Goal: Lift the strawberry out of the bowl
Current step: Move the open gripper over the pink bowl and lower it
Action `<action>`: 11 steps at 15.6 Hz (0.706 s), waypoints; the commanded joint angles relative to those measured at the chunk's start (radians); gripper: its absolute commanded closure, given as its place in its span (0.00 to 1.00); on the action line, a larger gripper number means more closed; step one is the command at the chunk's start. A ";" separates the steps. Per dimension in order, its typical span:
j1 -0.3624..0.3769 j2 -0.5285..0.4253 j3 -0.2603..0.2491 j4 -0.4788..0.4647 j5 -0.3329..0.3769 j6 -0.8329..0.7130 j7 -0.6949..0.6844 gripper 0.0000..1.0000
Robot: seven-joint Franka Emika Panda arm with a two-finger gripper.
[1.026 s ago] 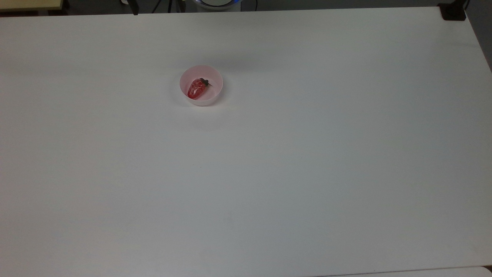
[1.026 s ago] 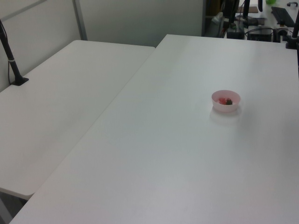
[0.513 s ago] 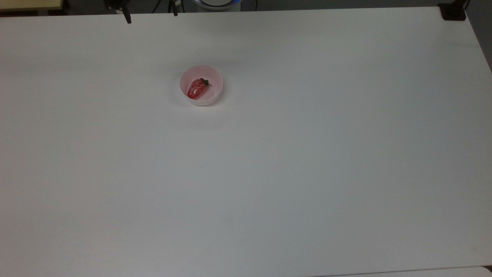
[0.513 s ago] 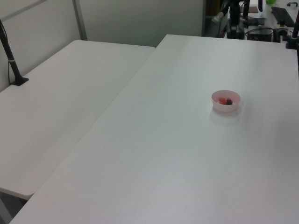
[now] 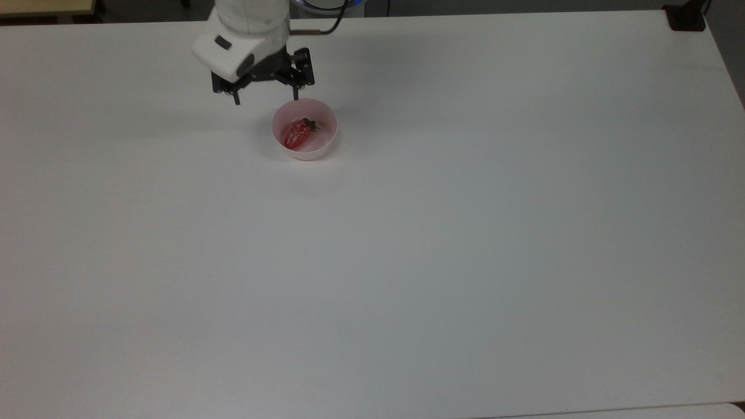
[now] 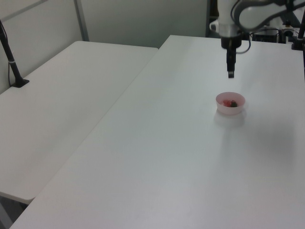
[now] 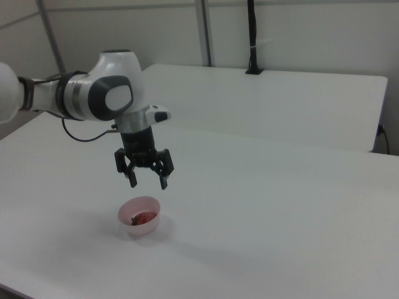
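Note:
A glossy red strawberry (image 5: 298, 132) with a dark green cap lies inside a small pale pink bowl (image 5: 326, 142) on the white table. The same bowl (image 6: 224, 107) holds the strawberry (image 6: 230, 102) in the left view, and the bowl (image 7: 148, 223) and strawberry (image 7: 145, 217) sit low in the right view. My gripper (image 5: 266, 96) hangs in the air above the bowl, up and to the top view's left of it. The gripper (image 7: 148, 183) is open and holds nothing. In the left view the gripper (image 6: 230, 74) hovers straight above the bowl.
The white table (image 5: 407, 233) stretches wide around the bowl. A second white table (image 6: 62, 105) adjoins it on the left view's left, with a black post (image 6: 12, 62) clamped at its edge. A black clamp (image 5: 687, 17) sits at the top view's upper right corner.
The arm has swung in over the table from the far edge and come down towards the bowl. The bowl and strawberry have not moved.

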State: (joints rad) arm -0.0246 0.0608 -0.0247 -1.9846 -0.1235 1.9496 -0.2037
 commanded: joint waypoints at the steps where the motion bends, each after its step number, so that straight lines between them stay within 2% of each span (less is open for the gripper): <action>1: 0.031 0.034 -0.001 -0.023 -0.012 0.022 0.058 0.28; 3: 0.034 0.065 -0.001 -0.023 -0.005 0.025 0.142 0.32; 8: 0.055 0.129 0.028 -0.022 0.001 0.026 0.269 0.31; 11: 0.057 0.155 0.031 -0.022 0.039 0.070 0.308 0.31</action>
State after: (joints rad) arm 0.0238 0.2001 0.0071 -1.9975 -0.1170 1.9589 0.0560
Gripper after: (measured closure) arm 0.308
